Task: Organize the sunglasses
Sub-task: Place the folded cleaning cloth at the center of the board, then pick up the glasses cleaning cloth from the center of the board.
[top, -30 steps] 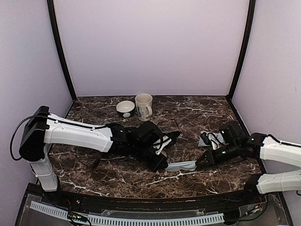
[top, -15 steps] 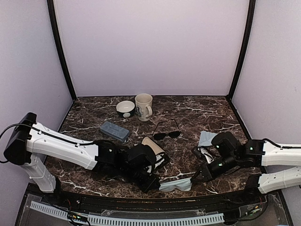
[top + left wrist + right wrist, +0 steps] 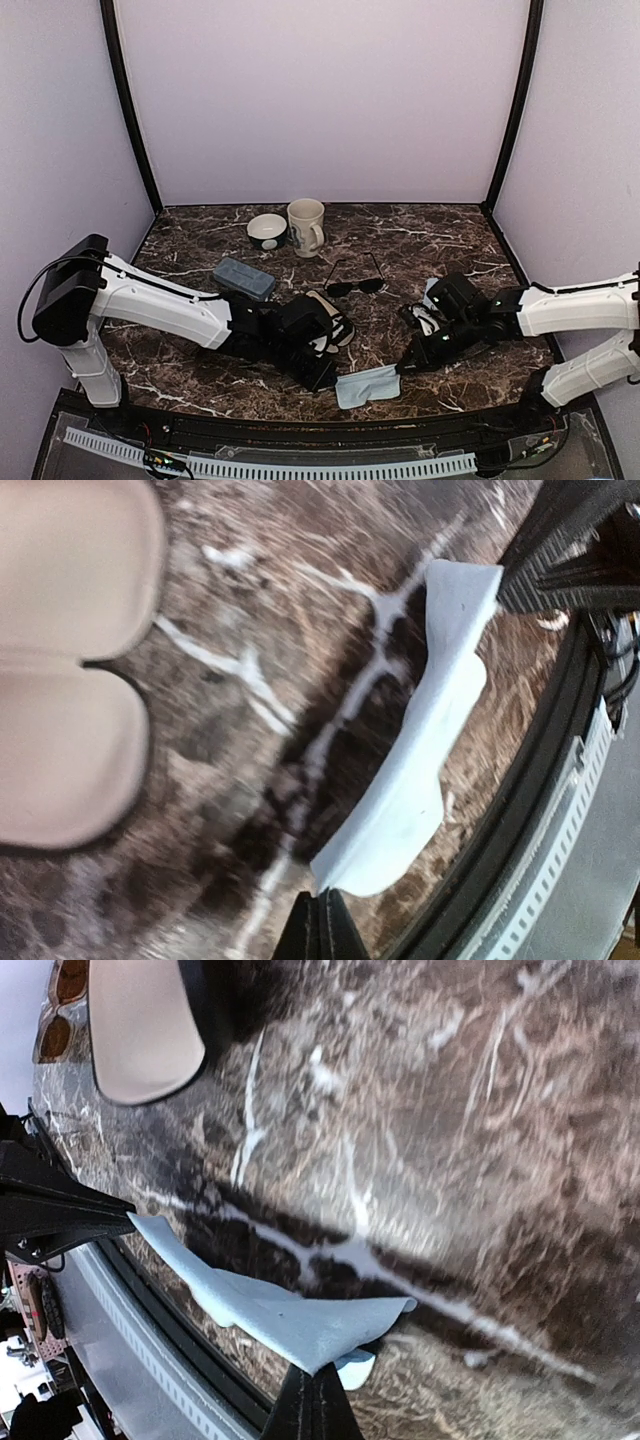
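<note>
I see a desk [image 3: 440, 235] of dark brown marble veined white, a pale blue cloth [image 3: 368, 385], black sunglasses [image 3: 355, 287], a cream mug [image 3: 306, 226], a grey-blue case [image 3: 244, 278].

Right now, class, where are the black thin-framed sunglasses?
In the top view, the black thin-framed sunglasses lie near the middle of the dark marble table, in front of the cream ceramic mug and just behind the open beige-lined case.
</note>
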`<action>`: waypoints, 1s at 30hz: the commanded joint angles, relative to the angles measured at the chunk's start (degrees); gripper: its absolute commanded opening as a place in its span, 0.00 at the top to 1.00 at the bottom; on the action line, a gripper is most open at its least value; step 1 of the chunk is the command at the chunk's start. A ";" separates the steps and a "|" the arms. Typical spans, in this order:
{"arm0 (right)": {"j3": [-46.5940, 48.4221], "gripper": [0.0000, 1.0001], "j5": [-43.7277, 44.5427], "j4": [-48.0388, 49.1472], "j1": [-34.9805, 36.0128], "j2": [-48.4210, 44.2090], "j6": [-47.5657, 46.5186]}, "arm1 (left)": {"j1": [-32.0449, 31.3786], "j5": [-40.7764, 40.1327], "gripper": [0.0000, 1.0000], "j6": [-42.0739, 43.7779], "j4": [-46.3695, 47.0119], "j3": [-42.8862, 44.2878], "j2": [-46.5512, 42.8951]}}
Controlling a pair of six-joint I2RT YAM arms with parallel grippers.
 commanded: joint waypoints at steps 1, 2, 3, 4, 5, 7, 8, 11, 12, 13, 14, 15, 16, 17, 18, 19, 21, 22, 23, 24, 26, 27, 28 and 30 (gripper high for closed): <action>4.01 1.00 1.50 -0.54 -3.47 4.71 -4.73 | 2.81 1.26 1.00 1.80 -2.29 0.53 1.28; 4.78 1.00 1.28 -0.61 -4.05 6.13 -5.56 | 3.23 1.60 1.00 2.04 -2.22 1.02 1.84; 5.59 1.00 0.80 -0.73 -4.66 7.66 -6.33 | 3.67 1.82 1.00 2.32 -2.17 1.49 2.51; 6.45 0.99 0.37 -0.68 -5.15 9.03 -6.98 | 3.97 1.89 1.00 2.52 -2.32 2.04 3.10; 7.21 0.97 0.08 -0.62 -5.65 10.40 -7.45 | 4.17 1.80 1.00 2.67 -2.62 2.55 3.62; 8.58 0.93 0.14 -0.95 -6.41 12.40 -8.27 | 4.52 1.21 1.00 2.88 -3.29 3.42 4.24; 9.22 0.90 0.24 -1.25 -6.66 12.94 -8.64 | 4.58 0.51 1.00 2.98 -3.89 3.78 4.38; 10.37 0.81 1.66 -2.52 -6.78 12.64 -9.28 | 4.59 -0.98 0.93 3.28 -5.65 4.66 4.03; 10.38 0.77 2.80 -3.03 -6.78 11.85 -9.35 | 4.62 -1.11 0.89 3.29 -5.81 4.61 3.68; 10.23 0.74 3.80 -3.70 -6.78 10.81 -9.28 | 4.59 -1.22 0.84 3.36 -5.63 4.33 3.14; 9.80 0.72 4.41 -4.49 -6.74 9.77 -9.21 | 4.60 -1.17 0.79 3.28 -5.43 3.80 2.55; 9.17 0.71 4.65 -4.87 -6.71 8.34 -9.00 | 4.59 -1.02 0.75 3.03 -5.12 3.11 1.86; 8.42 0.70 4.59 -4.97 -6.66 7.09 -8.56 | 4.51 -0.89 0.71 2.77 -4.75 2.38 1.14; 7.41 0.70 4.35 -4.86 -6.50 5.60 -8.11 | 4.38 -0.76 0.66 2.69 -4.29 1.47 0.47; 6.48 0.70 4.04 -4.74 -6.07 4.23 -7.53 | 4.16 -0.82 0.60 2.60 -3.77 0.64 -0.51; 5.53 0.69 4.16 -4.72 -5.14 2.75 -6.91 | 3.82 -1.05 0.55 2.59 -3.39 -0.18 -1.20; 4.11 0.69 4.88 -4.53 -3.32 1.30 -5.55 | 2.85 -1.75 0.50 3.15 -2.36 -1.55 -2.41; 3.30 0.69 5.17 -4.10 -2.57 0.77 -4.62 | 2.21 -2.16 0.49 3.83 -1.77 -2.08 -2.87; 2.60 0.69 5.31 -3.28 -1.91 0.44 -3.86 | 1.42 -2.63 0.49 4.47 -1.22 -2.47 -3.07; 1.85 0.69 5.42 -2.39 -1.26 0.29 -3.21 | 0.64 -3.11 0.48 5.04 -0.91 -2.72 -3.24; 1.10 0.69 5.68 -0.83 -0.13 0.55 -2.21 | -0.74 -3.44 0.47 6.87 -0.40 -2.58 -2.84; 0.89 0.70 5.87 -0.07 0.42 0.93 -1.85 | -1.36 -3.56 0.47 7.94 -0.48 -2.20 -2.45; 0.76 0.71 6.00 0.55 1.03 1.48 -1.60 | -2.01 -3.63 0.47 8.88 -0.50 -1.77 -1.99; 0.71 0.72 6.19 1.79 2.02 2.82 -1.22 | -3.08 -3.49 0.48 11.03 -0.24 -0.95 -0.91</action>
